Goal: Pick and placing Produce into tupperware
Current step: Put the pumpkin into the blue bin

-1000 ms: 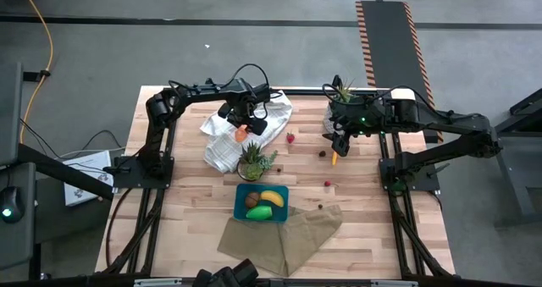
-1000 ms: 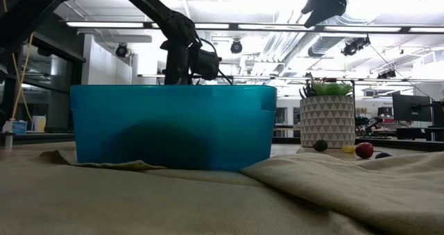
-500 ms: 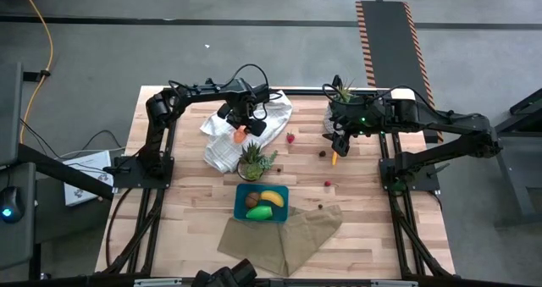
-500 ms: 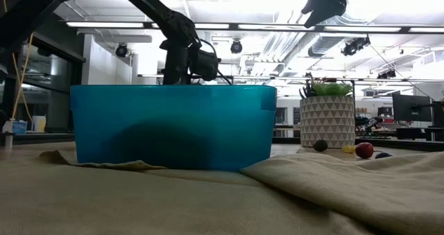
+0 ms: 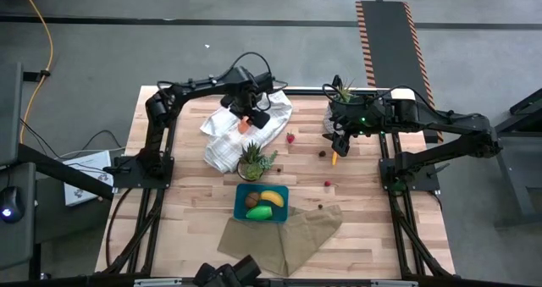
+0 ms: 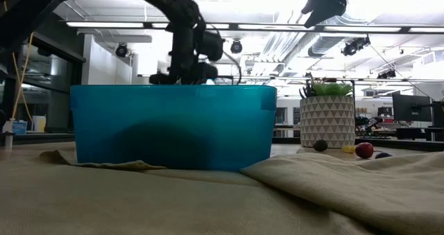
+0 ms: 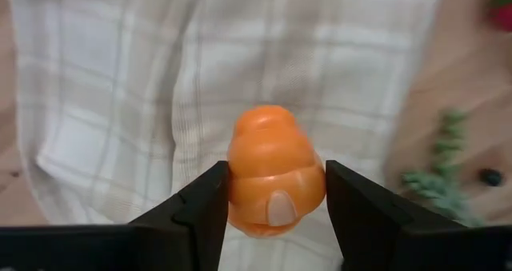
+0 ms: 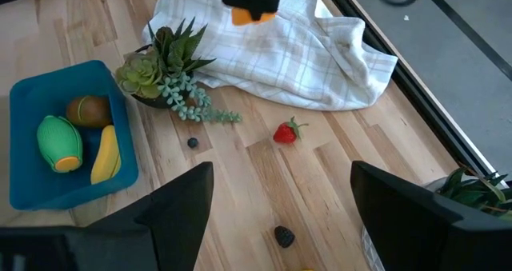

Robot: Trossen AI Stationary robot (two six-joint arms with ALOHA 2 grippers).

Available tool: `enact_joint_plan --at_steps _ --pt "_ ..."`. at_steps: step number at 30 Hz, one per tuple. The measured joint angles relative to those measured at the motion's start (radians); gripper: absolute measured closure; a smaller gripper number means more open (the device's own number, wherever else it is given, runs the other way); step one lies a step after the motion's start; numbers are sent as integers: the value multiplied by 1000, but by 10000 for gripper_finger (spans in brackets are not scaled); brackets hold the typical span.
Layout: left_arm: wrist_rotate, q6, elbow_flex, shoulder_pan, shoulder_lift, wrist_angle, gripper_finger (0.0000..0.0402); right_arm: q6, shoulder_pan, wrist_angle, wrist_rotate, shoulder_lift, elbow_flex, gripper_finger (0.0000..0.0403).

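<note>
My left gripper (image 5: 246, 120) hangs over the white checked towel (image 5: 222, 148) at the table's far left, shut on a small orange produce piece (image 7: 276, 171). The right wrist view shows that orange piece (image 8: 250, 15) too. The teal tupperware (image 5: 241, 192) sits near the middle front and holds a yellow banana (image 5: 272, 197), a brown kiwi (image 5: 251, 200) and a green ear of corn. My right gripper (image 5: 338, 140) waits open, raised over the table's right side. A strawberry (image 8: 286, 132) and a dark berry (image 8: 283, 237) lie on the wood. My left gripper pinches the orange piece by its two opposite sides (image 7: 237, 193) between its two fingers (image 7: 200, 215). The fingers come from above, pointing down. The piece is lifted clear of the towel (image 7: 120, 87) below it.
A spiky potted plant (image 5: 256, 160) stands between the towel and the tupperware, and another (image 5: 343, 101) stands at the far right. A tan cloth (image 5: 284, 236) lies at the front, touching the tupperware. A red berry (image 5: 328, 184) and a yellow-orange piece (image 5: 335, 159) lie on the right.
My left gripper has gone up from the towel with the orange piece between its fingers. The piece now hangs clear above the towel. The wrist has rolled a little.
</note>
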Motion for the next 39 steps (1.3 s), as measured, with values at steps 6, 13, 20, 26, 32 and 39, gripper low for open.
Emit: enact_joint_plan --at_steps 6,13,20,26,32,39 --pt "0 31 165 0 -1 -85 226 0 0 0 0 0 0 117" --pt "0 47 333 -3 -1 -228 223 -7 0 0 0 0 0 117" --pt "88 39 443 -40 -11 -282 221 -11 0 0 0 0 0 117" --pt "122 34 496 -124 -15 -279 224 -11 0 0 0 0 0 117" --pt "164 8 502 -222 -14 -279 223 -11 0 -5 0 0 0 117" --pt "166 -33 502 -344 -14 -279 221 -8 0 -46 0 0 0 117"
